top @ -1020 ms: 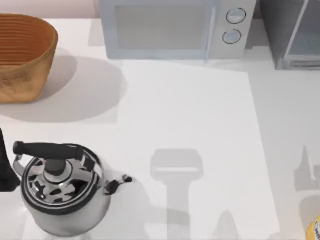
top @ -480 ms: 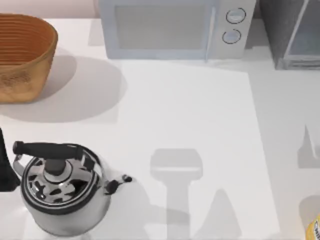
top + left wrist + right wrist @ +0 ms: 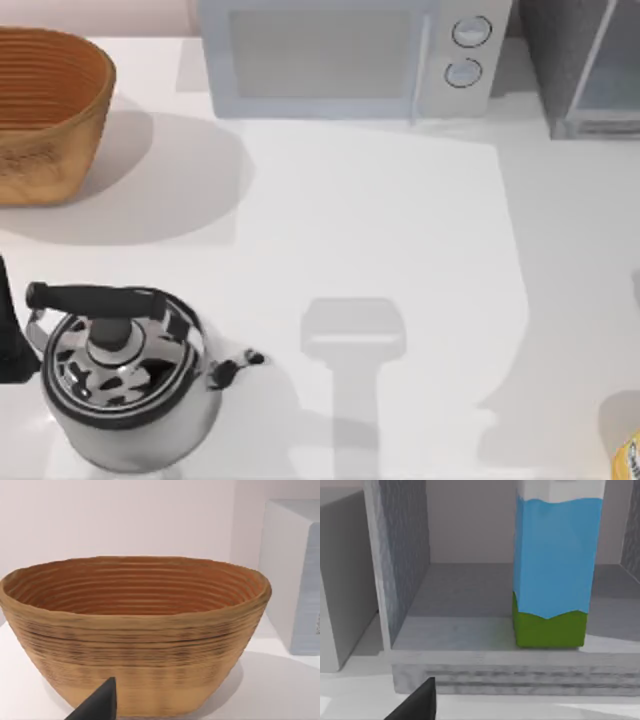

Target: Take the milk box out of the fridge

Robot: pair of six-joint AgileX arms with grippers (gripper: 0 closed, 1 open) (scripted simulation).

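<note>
Blue-sided milk box inside fridge

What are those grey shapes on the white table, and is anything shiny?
Top view: soft grey shadows lie on the table, a broad one beside the basket; the kettle mirrors dark patches. Right wrist view: the milk box stands evenly lit inside the fridge.

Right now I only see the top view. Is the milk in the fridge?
Observer: Yes. The right wrist view shows the milk box upright on the fridge floor, near the front edge.
Operator: Is anything in front of it?
Observer: No. The side facing the right gripper is open, and nothing stands between them.
Operator: And my other arm?
Observer: The left gripper is low, facing the basket.
</note>
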